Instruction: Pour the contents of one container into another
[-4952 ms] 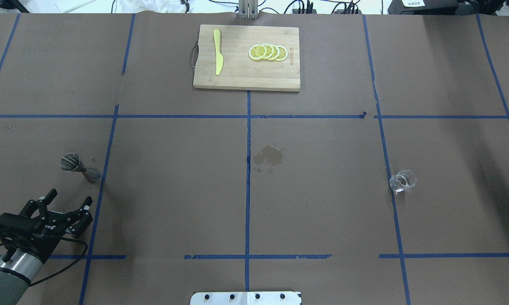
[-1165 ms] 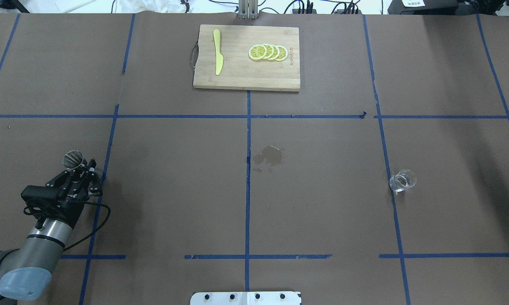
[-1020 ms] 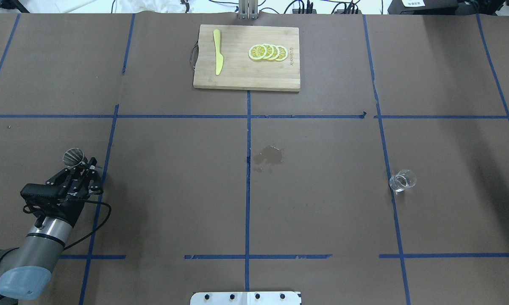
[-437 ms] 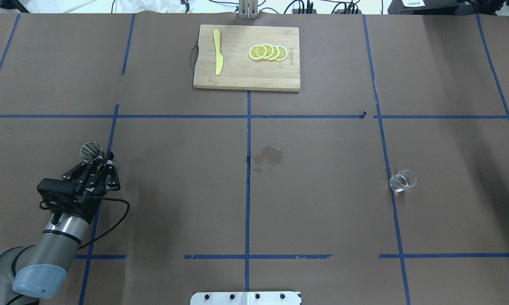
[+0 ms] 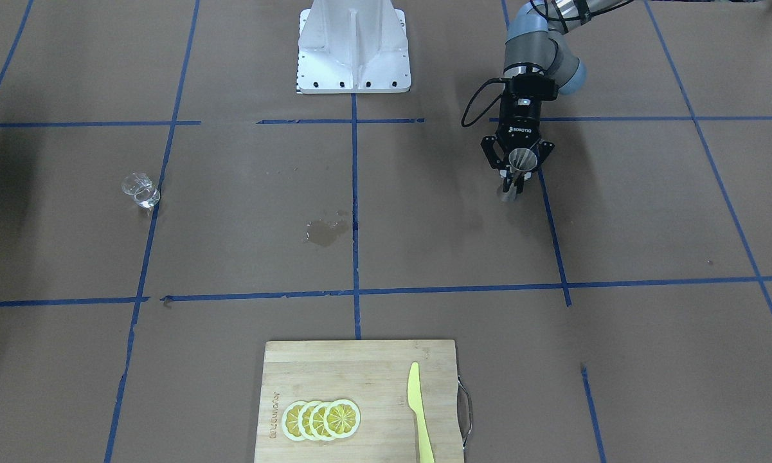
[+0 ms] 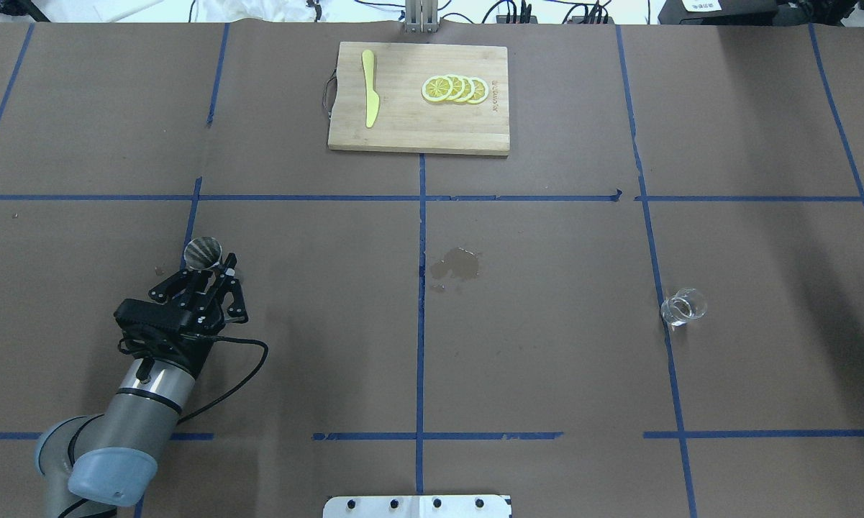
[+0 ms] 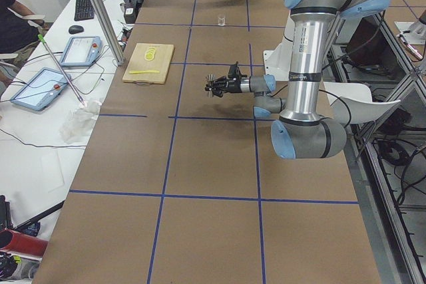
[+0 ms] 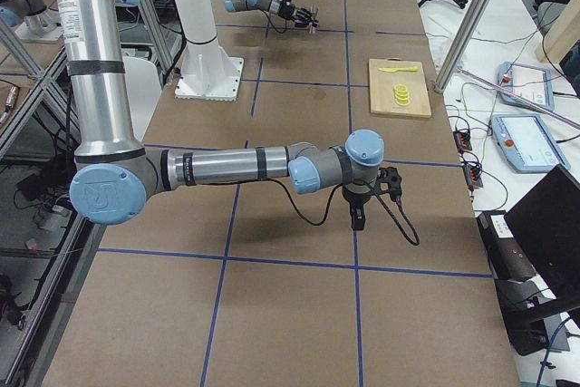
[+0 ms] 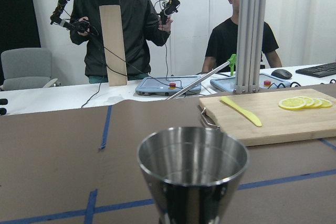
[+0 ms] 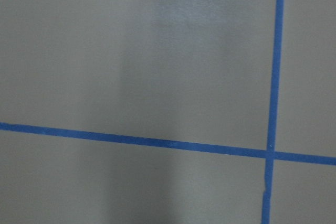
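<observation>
One grasp to report: your left gripper (image 6: 207,267) is clamped on the jigger (image 6: 203,252), which is held upright in the air with its mouth up, over the robot's left half of the table (image 6: 547,345). The glass cup (image 6: 683,306) stands alone, well apart on the right half. The right gripper (image 8: 356,220) points down near the table edge; its fingers are wide apart.
</observation>
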Motion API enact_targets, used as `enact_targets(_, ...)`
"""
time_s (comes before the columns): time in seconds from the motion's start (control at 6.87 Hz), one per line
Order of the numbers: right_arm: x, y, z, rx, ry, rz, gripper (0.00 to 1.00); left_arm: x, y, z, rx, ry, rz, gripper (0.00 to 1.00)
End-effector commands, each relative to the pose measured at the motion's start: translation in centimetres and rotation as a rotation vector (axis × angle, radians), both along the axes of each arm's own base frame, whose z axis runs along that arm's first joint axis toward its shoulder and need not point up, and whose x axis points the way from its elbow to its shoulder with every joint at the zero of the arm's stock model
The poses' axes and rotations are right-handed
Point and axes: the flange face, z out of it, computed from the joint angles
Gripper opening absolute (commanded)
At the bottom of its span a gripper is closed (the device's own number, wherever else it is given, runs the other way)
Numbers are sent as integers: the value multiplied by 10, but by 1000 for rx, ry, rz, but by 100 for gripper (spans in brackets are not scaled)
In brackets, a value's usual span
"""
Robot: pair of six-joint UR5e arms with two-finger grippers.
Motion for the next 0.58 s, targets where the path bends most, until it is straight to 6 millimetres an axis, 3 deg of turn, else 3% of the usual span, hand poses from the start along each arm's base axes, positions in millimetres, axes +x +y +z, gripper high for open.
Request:
enact_targets(0.0, -42, 2, -30, 102, -59, 12, 100, 21, 0, -29, 26, -9, 10, 0)
enact_targets(0.15, -71, 5, -44, 142, -92, 68, 100, 25, 0, -35, 43, -41, 14, 0)
enact_targets(0.44, -115, 33, -66, 170, -182, 105, 100, 30, 0, -50, 51, -24, 16, 0)
